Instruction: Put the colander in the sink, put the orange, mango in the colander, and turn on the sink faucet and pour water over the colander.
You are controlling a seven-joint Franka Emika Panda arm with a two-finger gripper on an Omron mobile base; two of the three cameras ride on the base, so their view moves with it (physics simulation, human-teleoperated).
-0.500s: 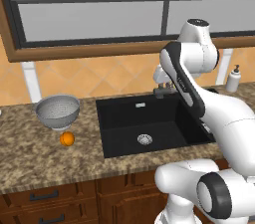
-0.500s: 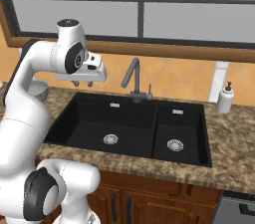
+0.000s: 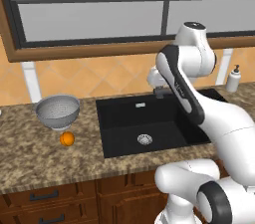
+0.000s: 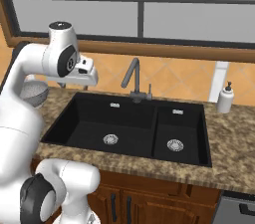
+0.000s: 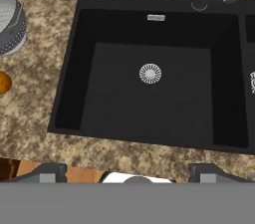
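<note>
We saw the colander (image 3: pixel 58 111) on the worktop (image 3: pixel 30 153) at far left, upright and empty, the orange (image 3: pixel 66 139) just in front of it, nearly touching. The sink (image 3: pixel 149 128) lay right of both, basins bare; faucet (image 4: pixel 133 79) behind it. Our hand (image 3: pixel 158 84) hung high over the sink's front part, fingers spread wide, holding nothing. So the colander lay well to the hand's left and lower. We couldn't spot the mango.
</note>
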